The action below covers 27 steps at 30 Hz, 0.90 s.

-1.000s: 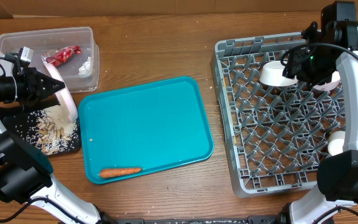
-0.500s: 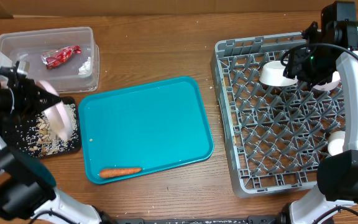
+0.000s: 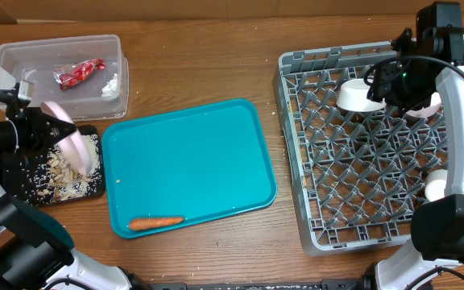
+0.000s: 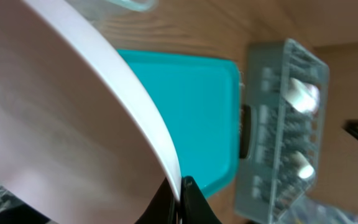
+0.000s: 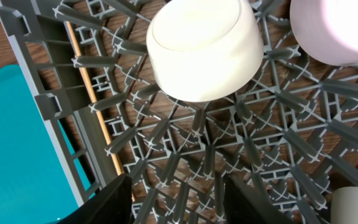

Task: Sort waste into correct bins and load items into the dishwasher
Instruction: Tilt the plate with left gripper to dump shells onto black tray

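Left of the tray (image 3: 95,192), our left gripper (image 4: 180,188) clamps the tilted plate (image 3: 75,147); our right gripper (image 5: 179,202) hangs above the rack (image 5: 185,143), jaws apart and empty.

The left arm reaches in from the left side, its gripper (image 4: 180,188) pinched tight on the rim of the tilted pale pink plate (image 4: 55,112), while the right arm bends in from the far right, its gripper (image 5: 176,180) pointing downward with jaws partly apart, holding nothing.
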{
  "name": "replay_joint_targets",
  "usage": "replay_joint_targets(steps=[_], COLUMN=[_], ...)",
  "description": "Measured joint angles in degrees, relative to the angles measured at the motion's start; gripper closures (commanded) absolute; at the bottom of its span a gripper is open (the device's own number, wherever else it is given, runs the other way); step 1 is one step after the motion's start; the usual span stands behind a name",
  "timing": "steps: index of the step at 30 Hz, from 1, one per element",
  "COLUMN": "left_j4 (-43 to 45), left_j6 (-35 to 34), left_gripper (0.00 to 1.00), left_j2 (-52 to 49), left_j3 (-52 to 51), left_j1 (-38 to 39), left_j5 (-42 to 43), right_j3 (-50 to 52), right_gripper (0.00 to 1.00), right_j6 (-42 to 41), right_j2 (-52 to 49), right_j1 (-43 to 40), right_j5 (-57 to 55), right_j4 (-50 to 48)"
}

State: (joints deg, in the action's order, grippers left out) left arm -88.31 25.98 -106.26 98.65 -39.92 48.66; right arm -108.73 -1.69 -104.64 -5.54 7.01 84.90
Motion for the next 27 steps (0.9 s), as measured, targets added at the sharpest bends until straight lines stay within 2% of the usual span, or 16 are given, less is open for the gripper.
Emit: replay_joint_targets(steps=[3,7,19,24,27], left_j4=[2.8,2.0,1.7,-0.2,2.7], left_j6=[1.0,1.2,1.4,5.0,1.4], left_gripper=[0.96,0.96,0.96,0.96,0.96], left_j2=[0.0,0.0,0.0,0.0,0.0], left_j3=[-0.5,-1.0,-1.1,-1.1,-1.2], left_j1=[-0.3,-1.1,-1.4,-1.4,-1.4], left_j5=[2.8,4.8,6.1,8.4,5.8], right_j3=[0.0,0.0,0.0,0.0,0.0], right_gripper=[0.50,0.50,0.50,0.50,0.50], right_j6=[0.0,0.0,0.0,0.0,0.0], right_j2=[0.0,0.0,0.0,0.0,0.0], right_j1=[0.0,0.0,0.0,0.0,0.0], right_j5=[0.0,0.0,-0.3,-0.5,-0.6], right_j4=[0.0,0.1,0.0,0.0,-0.1])
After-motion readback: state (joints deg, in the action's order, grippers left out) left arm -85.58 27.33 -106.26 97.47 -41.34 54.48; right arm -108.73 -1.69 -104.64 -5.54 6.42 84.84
